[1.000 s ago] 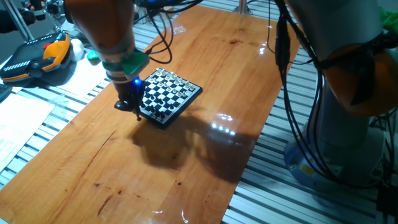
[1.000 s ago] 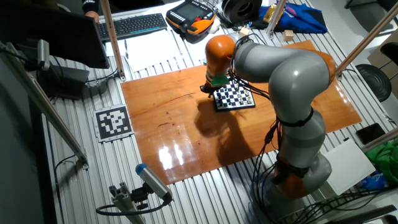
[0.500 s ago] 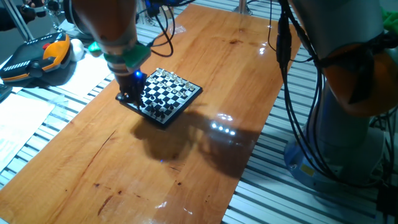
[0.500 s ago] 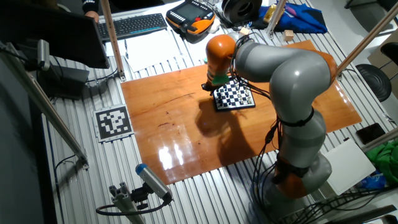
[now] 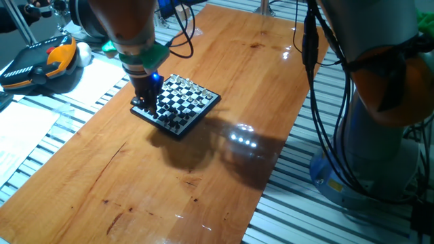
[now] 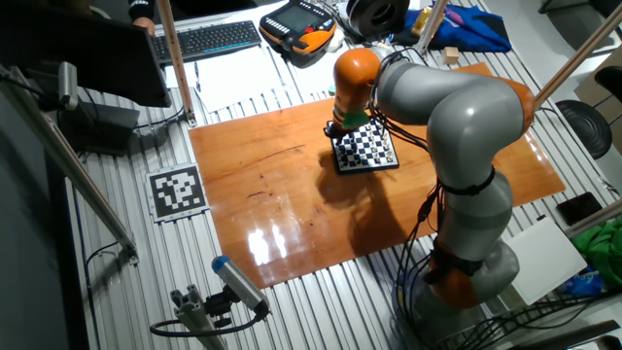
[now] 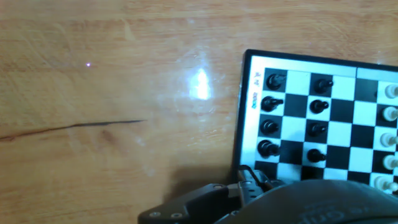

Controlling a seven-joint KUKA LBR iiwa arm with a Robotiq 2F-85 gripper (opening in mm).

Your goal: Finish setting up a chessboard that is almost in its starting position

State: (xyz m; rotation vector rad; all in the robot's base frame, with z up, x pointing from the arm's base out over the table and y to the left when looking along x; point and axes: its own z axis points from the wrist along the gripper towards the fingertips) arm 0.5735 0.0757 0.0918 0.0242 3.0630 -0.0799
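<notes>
The small chessboard (image 5: pixel 178 104) lies on the wooden table (image 5: pixel 169 183), with black and silvery-white pieces on it. It also shows in the other fixed view (image 6: pixel 365 149). My gripper (image 5: pixel 144 106) points down over the board's left edge, at the rows of black pieces; in the other fixed view it (image 6: pixel 339 127) is at the board's far-left corner. In the hand view the chessboard (image 7: pixel 323 118) fills the right side, with two columns of black pieces (image 7: pixel 269 126) and white pieces (image 7: pixel 388 112) at the frame's edge. The hand's dark body (image 7: pixel 267 199) covers the bottom. Whether the fingers hold a piece is hidden.
An orange-and-black teach pendant (image 5: pixel 41 62) lies off the table's left side and shows in the other view (image 6: pixel 299 21). A keyboard (image 6: pixel 209 39), papers (image 6: pixel 243 76), a marker tag (image 6: pixel 177 191) and a blue cloth (image 6: pixel 466 29) surround the table. The arm's base (image 6: pixel 466 262) stands at the near edge.
My gripper has moved from just off the board's left edge in over the board, and now stands over the black pieces there. The board has not moved.
</notes>
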